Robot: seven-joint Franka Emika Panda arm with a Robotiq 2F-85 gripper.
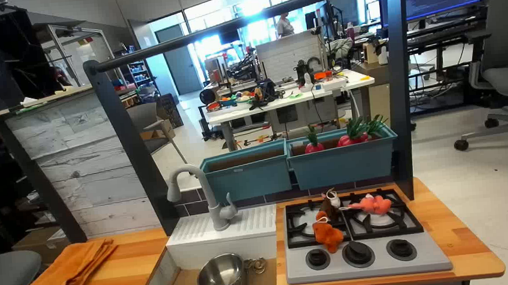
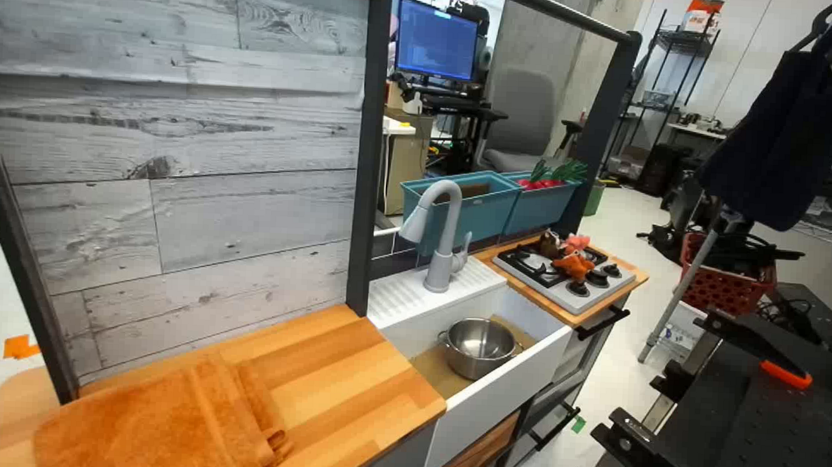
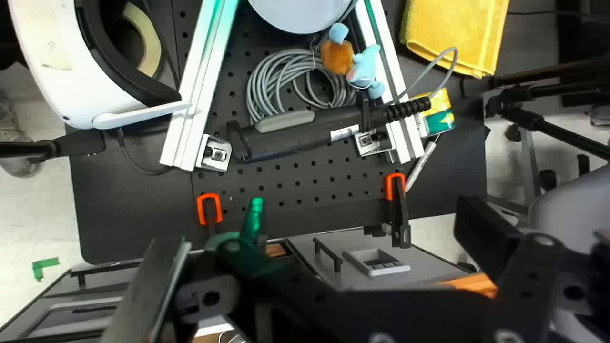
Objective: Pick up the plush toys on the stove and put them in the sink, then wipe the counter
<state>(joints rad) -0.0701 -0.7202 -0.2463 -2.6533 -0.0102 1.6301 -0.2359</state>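
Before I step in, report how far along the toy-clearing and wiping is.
Done: nothing that shows; plush toys lie on the stove, none visible in the sink. In hand: nothing; the gripper is open and empty. Left: moving the plush toys, then, apparently, wiping the counter, where the orange cloth lies folded.

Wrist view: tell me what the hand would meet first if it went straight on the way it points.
Probably the black perforated board, near its edge between the orange-tipped clamps; the open hand seems to point there, but depth is unclear, and it might meet the grey cabinet front instead.
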